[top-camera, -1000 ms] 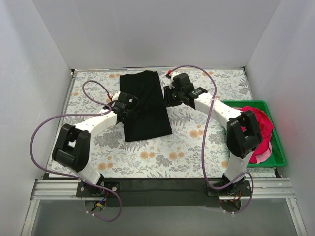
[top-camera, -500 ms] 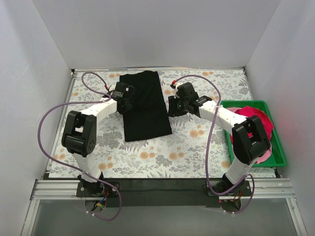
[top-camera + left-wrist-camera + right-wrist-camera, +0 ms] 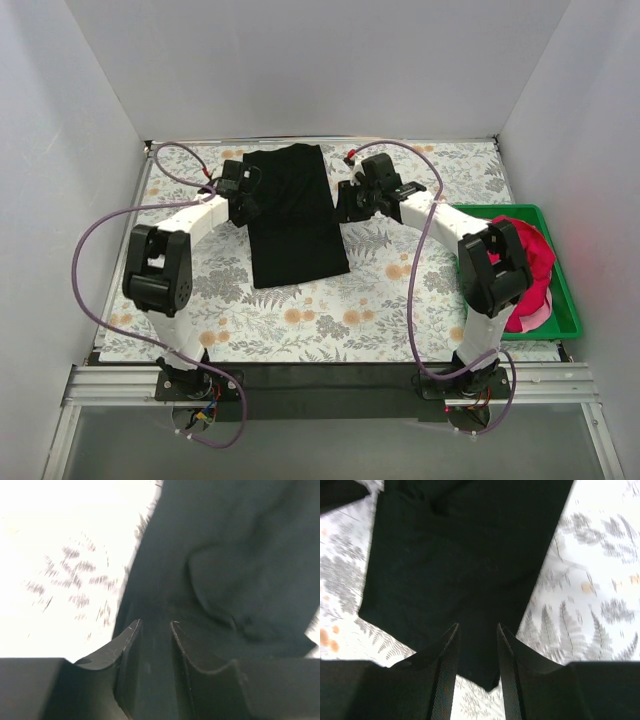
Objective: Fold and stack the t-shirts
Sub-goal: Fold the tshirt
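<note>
White walls box in a table [image 3: 300,320] with a flower-and-fern print. From above, the black t-shirt [image 3: 295,215] lies folded into a long strip at the far middle. My left claw [image 3: 243,200] is at its left edge and my right claw [image 3: 345,200] at its right edge, both towards the far half.

Only the overhead view shows the green crate [image 3: 568,310] at the right, well apart, with the pinkish-red t-shirt [image 3: 535,255] heaped in it. My right arm's elbow covers part of that heap.

The wrist views show the gaps. My left claw [image 3: 155,625] is parted narrowly, with black cloth [image 3: 225,540] filling the slot and a rumpled fold just ahead. My right claw [image 3: 478,627] is also parted narrowly, above the shirt's flat panel [image 3: 465,545], a corner of it showing between the fingers. Neither claw grips anything that I can see.
</note>
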Controlling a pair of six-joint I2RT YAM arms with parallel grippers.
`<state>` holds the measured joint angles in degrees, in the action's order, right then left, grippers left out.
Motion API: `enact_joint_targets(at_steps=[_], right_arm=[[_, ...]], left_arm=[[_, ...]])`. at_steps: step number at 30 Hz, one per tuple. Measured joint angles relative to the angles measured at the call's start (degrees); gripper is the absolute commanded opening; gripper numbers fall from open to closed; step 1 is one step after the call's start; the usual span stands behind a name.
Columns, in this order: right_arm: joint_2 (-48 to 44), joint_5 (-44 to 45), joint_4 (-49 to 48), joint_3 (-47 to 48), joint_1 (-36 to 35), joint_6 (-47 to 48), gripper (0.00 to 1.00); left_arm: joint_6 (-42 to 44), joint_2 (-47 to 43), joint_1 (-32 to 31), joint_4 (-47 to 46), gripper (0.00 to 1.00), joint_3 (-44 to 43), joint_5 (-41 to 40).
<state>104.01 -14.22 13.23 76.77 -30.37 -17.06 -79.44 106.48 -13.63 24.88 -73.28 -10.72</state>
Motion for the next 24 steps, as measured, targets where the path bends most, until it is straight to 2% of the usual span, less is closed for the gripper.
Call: enact_joint_targets(at_steps=[5,8,12,17,24], right_arm=[[6.8,-6.4,-3.4,6.6,2.1,-1.1,0.36],[11.3,-10.1,-6.1,9.5,3.1,-2.3,0.36],[17.8,-14.0,-9.2,12.2,4.4,-3.8,0.36],[24.6,-16.2,-10.9,14.0,5.6,-4.3,0.36],[24.6,-18.1,-12.3,13.6,6.8,-5.0,0.36]], left_arm=[[-0.3,-12.6,0.0,-1.3,0.31,6.1,2.8],[-0.8,-16.0,0.0,-4.8,0.27,10.7,5.5],[-1.4,-12.4,0.2,-7.7,0.22,15.9,8.1],[-2.2,-7.6,2.2,-9.9,0.22,18.2,10.6],[-2.1,-9.0,5.4,-10.0,0.26,19.0,11.0]])
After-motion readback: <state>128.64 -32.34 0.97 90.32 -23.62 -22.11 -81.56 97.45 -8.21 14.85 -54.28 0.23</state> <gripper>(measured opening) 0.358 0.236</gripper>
